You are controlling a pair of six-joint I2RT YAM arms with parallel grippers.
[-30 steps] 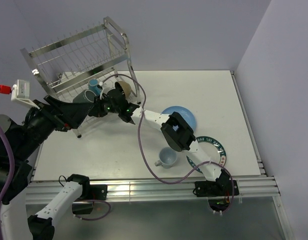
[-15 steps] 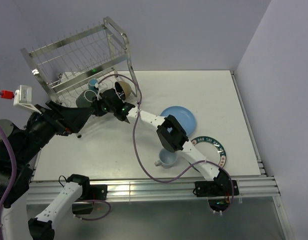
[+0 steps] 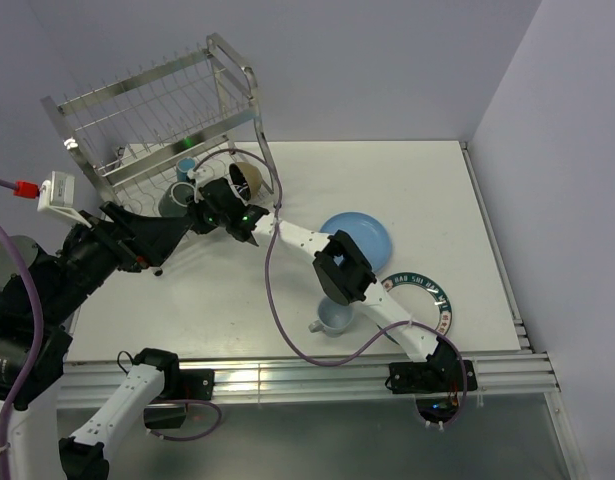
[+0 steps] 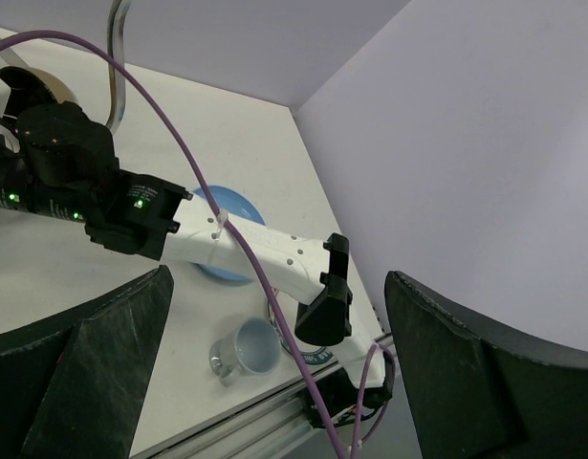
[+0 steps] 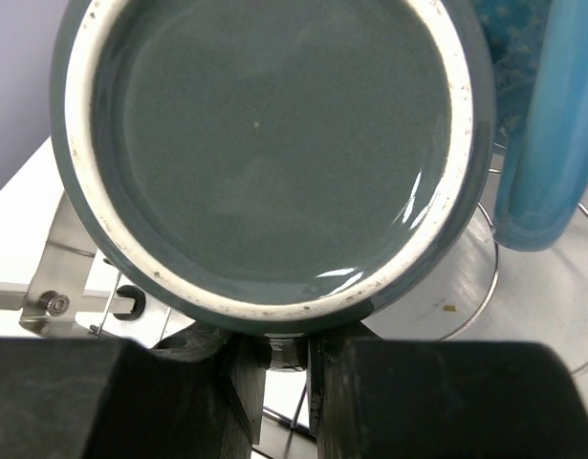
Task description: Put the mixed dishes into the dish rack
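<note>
My right gripper [image 3: 205, 208] [image 5: 286, 354] is shut on the handle of the dark mug [image 3: 170, 200] [image 5: 265, 134] and holds it tilted upside down at the lower shelf of the steel dish rack [image 3: 147, 100], beside the blue mug [image 3: 187, 167] [image 5: 542, 124]. The black-and-tan bowl [image 3: 247, 180] sits at the rack's right end. The light-blue plate [image 3: 367, 232], the white lettered plate [image 3: 427, 295] and the pale cup [image 3: 332, 316] [image 4: 250, 346] lie on the table. My left gripper [image 3: 172, 228] [image 4: 276, 277] is open and empty, just in front of the rack.
The right arm [image 3: 337, 268] stretches across the table from its base to the rack, trailing a purple cable [image 3: 277, 300]. The left arm [image 3: 87, 260] hangs over the table's left edge. Walls close the back and the right side.
The right gripper has lowered the dark mug a little, toward the rack's lower shelf. The left arm has hardly moved.
</note>
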